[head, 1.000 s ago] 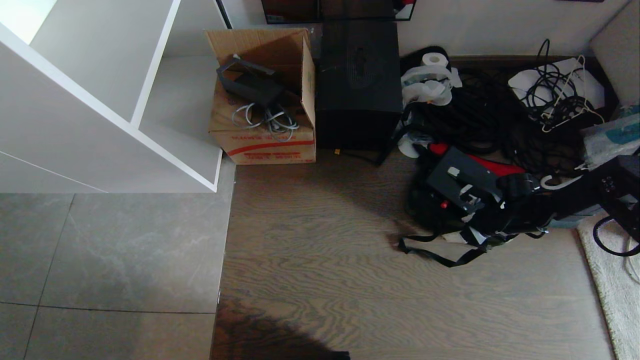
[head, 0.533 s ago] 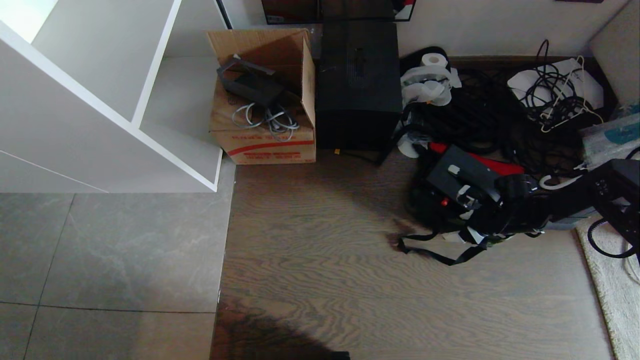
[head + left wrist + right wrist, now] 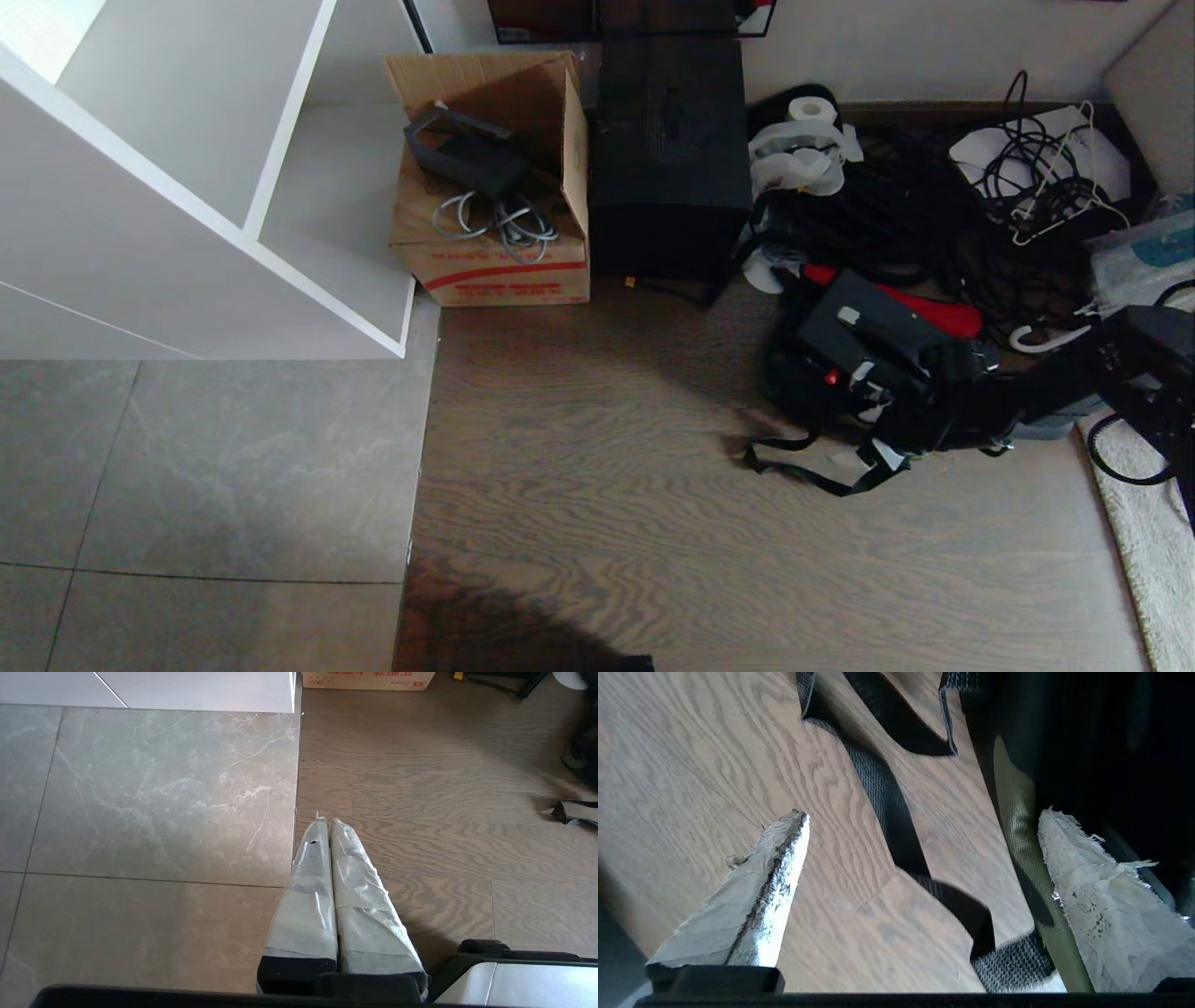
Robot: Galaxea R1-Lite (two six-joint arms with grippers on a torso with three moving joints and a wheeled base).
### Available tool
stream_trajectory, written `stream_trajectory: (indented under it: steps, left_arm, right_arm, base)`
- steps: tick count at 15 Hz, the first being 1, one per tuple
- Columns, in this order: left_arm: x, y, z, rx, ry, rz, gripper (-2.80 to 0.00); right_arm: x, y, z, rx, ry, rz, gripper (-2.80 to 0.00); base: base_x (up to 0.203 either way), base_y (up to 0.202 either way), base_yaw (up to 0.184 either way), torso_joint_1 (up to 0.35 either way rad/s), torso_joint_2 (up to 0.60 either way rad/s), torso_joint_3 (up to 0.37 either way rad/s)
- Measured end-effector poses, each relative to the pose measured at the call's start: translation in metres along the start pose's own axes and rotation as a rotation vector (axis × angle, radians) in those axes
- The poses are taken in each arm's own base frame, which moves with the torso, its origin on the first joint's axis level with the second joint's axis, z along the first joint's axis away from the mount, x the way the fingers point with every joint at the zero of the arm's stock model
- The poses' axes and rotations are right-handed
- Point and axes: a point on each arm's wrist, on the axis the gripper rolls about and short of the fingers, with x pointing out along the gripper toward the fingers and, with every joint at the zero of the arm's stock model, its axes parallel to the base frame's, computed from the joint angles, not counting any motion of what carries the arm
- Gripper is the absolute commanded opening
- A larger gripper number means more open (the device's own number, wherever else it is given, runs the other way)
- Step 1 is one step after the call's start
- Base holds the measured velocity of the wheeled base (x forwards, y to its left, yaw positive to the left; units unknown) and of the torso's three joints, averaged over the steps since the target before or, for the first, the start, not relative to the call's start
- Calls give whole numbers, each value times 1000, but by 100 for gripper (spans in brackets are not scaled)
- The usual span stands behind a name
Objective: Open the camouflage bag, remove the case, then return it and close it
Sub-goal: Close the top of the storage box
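**Camouflage bag open on the floor, case half out, right claw drawing in beside it**

The camouflage bag (image 3: 840, 401) lies at right of centre in the head view, and the right claw (image 3: 920, 858) hangs at its near side with its taped fingers (image 3: 761, 891) spread as wide as they go and nothing between them. Under the gap runs only the bag's black strap (image 3: 887, 807), its olive edge and the wooden floor (image 3: 607, 485); one finger stands just beside the bag's dark wall. Over the last second the right arm has slid a little toward the frame's left and lower against the bag, so I judge it is lining up a grip rather than holding anything yet.

The bag looks slumped and soft, its red lining (image 3: 934, 315) exposed at the back. The case (image 3: 864, 331) sits tilted in the opening, a small red latch facing the viewer.

The left claw (image 3: 329, 826) is parked over the floor seam, fingers pressed together, empty.
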Motion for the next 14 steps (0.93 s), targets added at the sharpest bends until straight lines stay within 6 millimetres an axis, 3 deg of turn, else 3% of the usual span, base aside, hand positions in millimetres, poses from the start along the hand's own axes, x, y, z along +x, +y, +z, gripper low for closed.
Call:
stream_trajectory:
  steps: [7, 14]
  left_arm:
    - [0, 0, 0, 0, 0, 0, -280]
    - [0, 0, 0, 0, 0, 0, -280]
  right_arm:
    - [3, 22, -1, 19, 41, 63, 0]
    - [4, 8, 15, -12, 14, -31, 0]
  base:
    - [0, 0, 0, 0, 0, 0]
    - [0, 0, 0, 0, 0, 0]
